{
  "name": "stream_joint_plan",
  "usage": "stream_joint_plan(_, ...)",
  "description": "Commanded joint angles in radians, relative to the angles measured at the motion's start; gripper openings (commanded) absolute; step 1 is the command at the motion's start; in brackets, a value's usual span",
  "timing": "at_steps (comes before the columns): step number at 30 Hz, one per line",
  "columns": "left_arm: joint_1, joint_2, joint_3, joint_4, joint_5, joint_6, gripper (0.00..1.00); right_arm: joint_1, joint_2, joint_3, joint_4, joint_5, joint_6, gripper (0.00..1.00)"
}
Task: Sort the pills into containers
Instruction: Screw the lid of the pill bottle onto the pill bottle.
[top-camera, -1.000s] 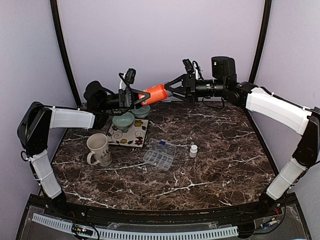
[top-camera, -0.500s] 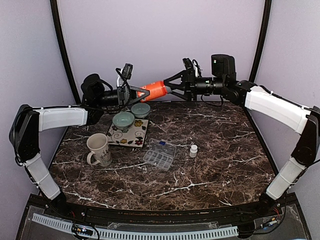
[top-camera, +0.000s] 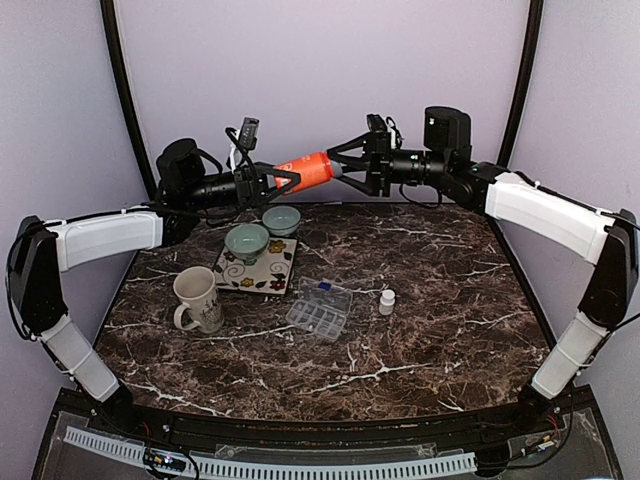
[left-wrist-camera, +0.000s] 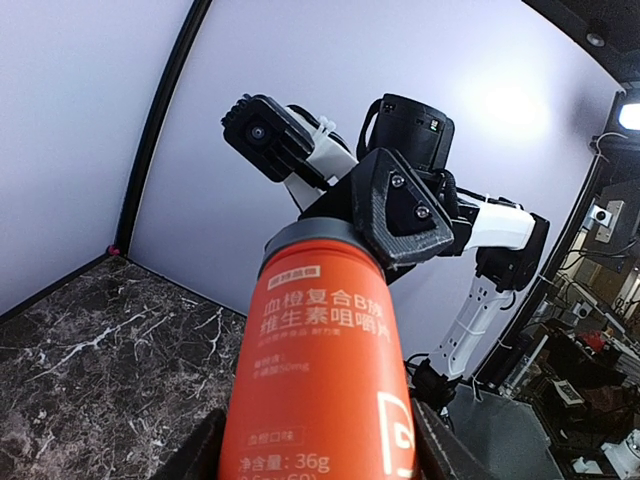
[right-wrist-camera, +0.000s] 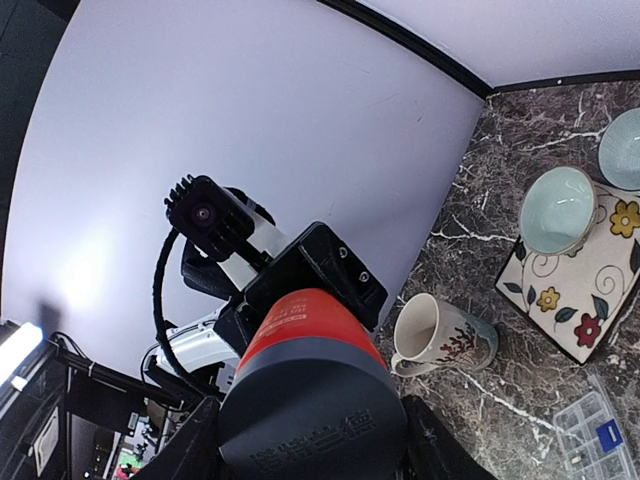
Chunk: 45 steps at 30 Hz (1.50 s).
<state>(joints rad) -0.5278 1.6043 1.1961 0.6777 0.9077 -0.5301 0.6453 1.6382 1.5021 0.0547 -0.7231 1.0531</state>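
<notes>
pill bottle (top-camera: 305, 171): orange, lying on its side high in the air over the far edge of the table (top-camera: 450, 300), held between my two arms.
left gripper (top-camera: 283, 179): clamped on the orange body of the bottle.
right gripper (top-camera: 347, 168): clamped on the grey cap (right-wrist-camera: 310, 400) at the bottle's right end.
step now: i think i am twisting the cap off.
how to do it well: i should hold the body tight with the left side and turn only the cap with the right. i should tip the mouth up a little before the cap comes free, so no pills spill. then i should pull the cap straight away, slowly.
organiser box (top-camera: 320, 311): clear and flat, on the table near the middle, well below the bottle and apart from both grippers.
what is in the box: one small blue thing (top-camera: 324, 286) sits in a far cell. the other cells are too small for me to tell.
white bottle (top-camera: 387, 301): stands just right of the box.
mug (top-camera: 197, 298): left of the box. it looks empty from the right wrist view.
bowls (top-camera: 246, 241): two pale green ones on a flower mat (top-camera: 255, 272), far left of the box. both look empty.
task so far: i judge the sorting has hardly begun.
</notes>
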Motion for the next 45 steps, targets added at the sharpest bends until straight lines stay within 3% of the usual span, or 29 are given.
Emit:
stream_joint_plan(1,-0.078,-0.016,0.098,0.120,0.000,0.017,0.05,0.051,0.068,-0.053,0.000,-0.088,0.080,0.21)
stream_joint_plan(10,-0.081,0.013,0.155,0.055,0.028,0.074,0.07,0.050,0.089,-0.060,0.080,-0.139,0.187,0.19)
stream_joint_plan(24,-0.132,-0.036,0.152,-0.144,-0.026,0.355,0.07,0.050,0.102,-0.050,0.075,-0.155,0.270,0.12)
stream_joint_plan(37,-0.185,-0.083,0.146,-0.291,-0.121,0.634,0.11,0.050,0.117,-0.049,0.071,-0.161,0.288,0.10)
stream_joint_plan(45,-0.258,-0.104,0.158,-0.419,-0.298,0.862,0.11,0.048,0.125,-0.042,0.054,-0.168,0.289,0.09)
